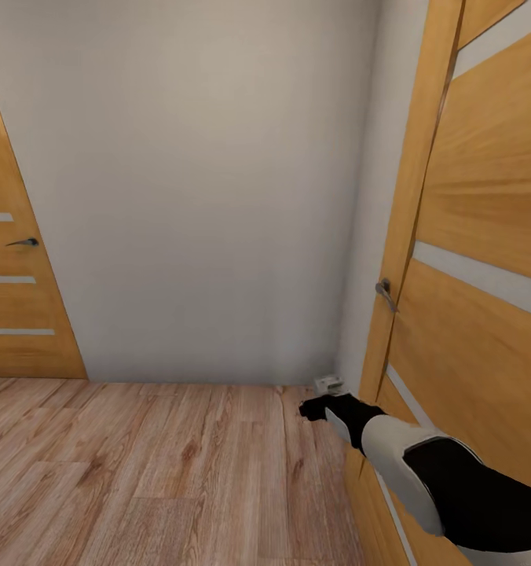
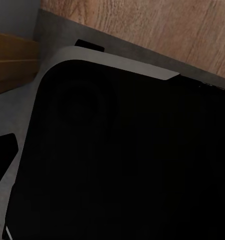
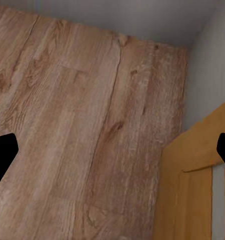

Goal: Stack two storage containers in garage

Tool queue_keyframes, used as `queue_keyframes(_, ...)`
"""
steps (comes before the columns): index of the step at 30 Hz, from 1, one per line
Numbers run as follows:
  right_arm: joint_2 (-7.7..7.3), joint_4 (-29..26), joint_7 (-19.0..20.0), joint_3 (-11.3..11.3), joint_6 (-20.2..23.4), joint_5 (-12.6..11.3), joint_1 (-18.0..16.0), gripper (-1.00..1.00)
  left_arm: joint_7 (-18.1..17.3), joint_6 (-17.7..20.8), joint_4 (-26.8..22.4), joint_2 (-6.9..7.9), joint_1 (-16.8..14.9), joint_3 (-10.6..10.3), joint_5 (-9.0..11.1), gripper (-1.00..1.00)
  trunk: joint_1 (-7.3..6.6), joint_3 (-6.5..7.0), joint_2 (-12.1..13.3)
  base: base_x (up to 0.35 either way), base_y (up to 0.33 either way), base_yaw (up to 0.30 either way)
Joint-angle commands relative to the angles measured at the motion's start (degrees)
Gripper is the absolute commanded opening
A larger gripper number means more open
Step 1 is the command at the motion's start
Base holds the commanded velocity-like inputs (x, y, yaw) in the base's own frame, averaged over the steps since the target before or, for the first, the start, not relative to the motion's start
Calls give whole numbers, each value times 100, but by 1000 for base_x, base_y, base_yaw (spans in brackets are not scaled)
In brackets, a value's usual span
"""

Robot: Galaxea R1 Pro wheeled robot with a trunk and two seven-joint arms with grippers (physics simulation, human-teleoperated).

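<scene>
The two storage containers are out of view, and so is the garage. I face a hallway corner with light wood planks (image 1: 155, 472) underfoot. My right arm reaches forward along a wooden door (image 1: 485, 236), and its right gripper (image 1: 306, 409) hangs low beside the door's bottom edge. In the right wrist view the right gripper (image 3: 112, 155) is open, its fingertips (image 3: 2, 155) far apart with bare planks between them. In the left wrist view one black fingertip (image 2: 2, 155) sits at the picture's edge, against my own dark body (image 2: 122, 160); nothing is held.
A plain white wall (image 1: 203, 196) closes the hallway ahead. The door at the right has a metal handle (image 1: 386, 295). A second wooden door (image 1: 14, 299) with a handle (image 1: 22, 243) stands at the left. A small white part of my right gripper's wrist shows by the corner.
</scene>
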Motion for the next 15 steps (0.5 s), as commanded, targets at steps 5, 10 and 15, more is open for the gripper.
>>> queue_keyframes(5, -76, 21, 18, 46, -596, -78, 702, 100, -3, -21, 3, -2, -3, 30, 8, 100, 0, -6, -4, 0, 0, 0)
queue_keyframes(10, -218, 22, 18, 46, -899, -74, 1447, 100, -3, -23, 3, -2, -3, 30, 7, 100, 0, -6, -4, 0, 0, 0)
queue_keyframes(15, -296, 29, 16, 46, -1003, -83, 1623, 100, -3, -23, 3, -2, -3, 30, 8, 100, 0, -6, -4, 0, 0, 0)
